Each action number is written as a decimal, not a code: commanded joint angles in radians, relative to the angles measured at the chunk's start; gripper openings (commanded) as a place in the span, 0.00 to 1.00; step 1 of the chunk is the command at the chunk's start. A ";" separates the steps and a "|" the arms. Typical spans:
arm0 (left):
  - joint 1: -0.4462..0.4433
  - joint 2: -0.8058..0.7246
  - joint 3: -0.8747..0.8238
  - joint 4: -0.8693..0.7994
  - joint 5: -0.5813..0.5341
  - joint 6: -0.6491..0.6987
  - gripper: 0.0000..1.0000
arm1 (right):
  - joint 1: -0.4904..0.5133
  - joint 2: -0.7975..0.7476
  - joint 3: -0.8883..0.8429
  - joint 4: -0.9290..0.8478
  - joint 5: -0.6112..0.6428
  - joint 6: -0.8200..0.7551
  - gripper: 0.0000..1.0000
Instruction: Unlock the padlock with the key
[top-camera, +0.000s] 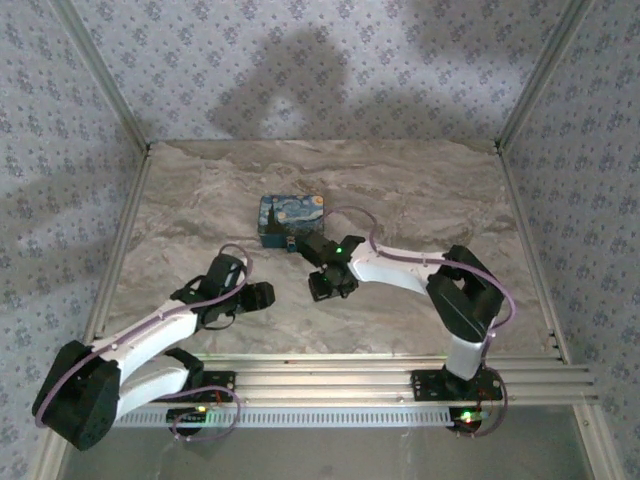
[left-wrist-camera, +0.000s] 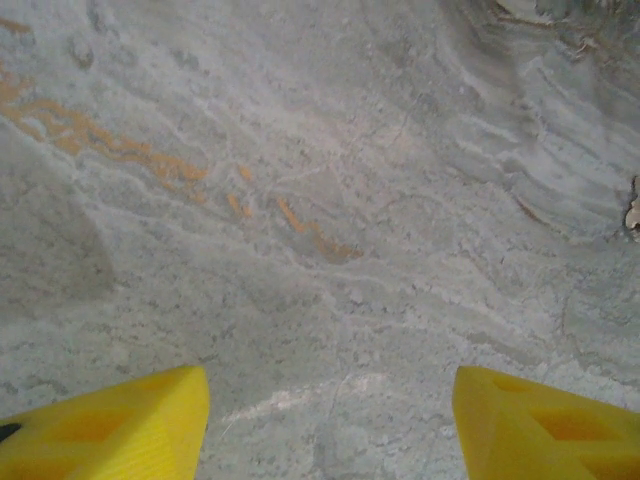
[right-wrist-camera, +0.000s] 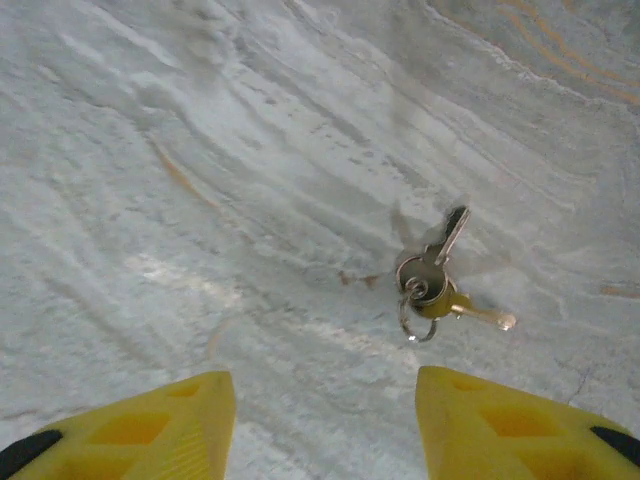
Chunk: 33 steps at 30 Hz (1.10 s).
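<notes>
Grey marbled bench (top-camera: 400, 180), floral-papered walls (top-camera: 300, 60). Box (top-camera: 290, 217) mid-bench. Both arms reach low, forward. Left tool (left-wrist-camera: 330, 395) apart over bare surface. Right tool (right-wrist-camera: 325, 395) apart, empty, above key bunch (right-wrist-camera: 435, 285).

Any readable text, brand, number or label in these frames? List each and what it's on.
No text can be read in any view.
box: swirl print only, no legible lettering.
keys: any stamping is too small and blurred to read.
</notes>
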 joint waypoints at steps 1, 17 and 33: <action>-0.008 0.036 0.040 0.057 -0.002 0.009 0.62 | -0.043 -0.072 0.003 -0.033 0.010 0.066 0.53; -0.339 0.504 0.507 -0.058 -0.091 -0.006 0.44 | -0.285 -0.218 -0.332 0.115 -0.096 0.223 0.46; -0.447 0.756 0.727 -0.181 -0.214 -0.027 0.47 | -0.302 -0.320 -0.450 0.153 -0.074 0.257 0.44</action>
